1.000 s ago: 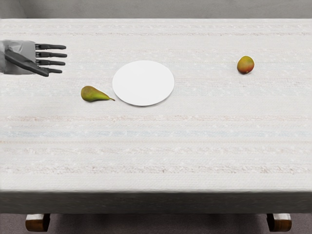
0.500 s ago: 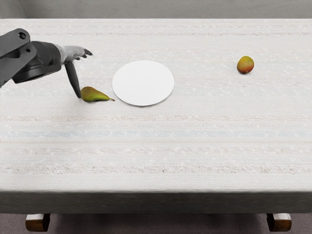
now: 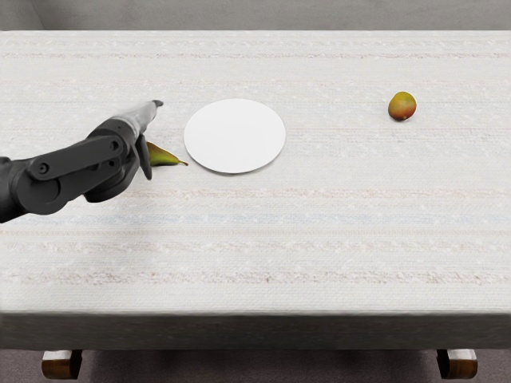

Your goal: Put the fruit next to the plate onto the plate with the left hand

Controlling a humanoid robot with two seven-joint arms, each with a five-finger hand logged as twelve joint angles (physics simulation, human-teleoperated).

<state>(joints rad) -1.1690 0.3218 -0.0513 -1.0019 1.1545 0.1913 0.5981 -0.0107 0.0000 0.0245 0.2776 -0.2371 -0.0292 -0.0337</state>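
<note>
Stretching in from the left edge, the robot's dark grey left arm lay low across the pale, cloth-covered bench (image 3: pixel 335 231), and its left hand (image 3: pixel 137 134) sat right over the broad end of the green-yellow pear (image 3: pixel 166 157). Only the pear's narrow end and stem showed, poking out from under the hand toward the round white plate (image 3: pixel 235 136). The pear lay on the bench just beside the plate's left rim, its stem tip close to the rim but not on the plate. Whether the hand had closed on the pear or merely covered it could not be told, since the wrist and the back of the hand hid the contact. The plate carried nothing on its flat white face. Well apart from all this, near the far right of the bench, a small round red-and-yellow fruit (image 3: pixel 402 105) rested alone. Two brown wooden feet (image 3: pixel 61 363) showed below the bench's front edge.
</note>
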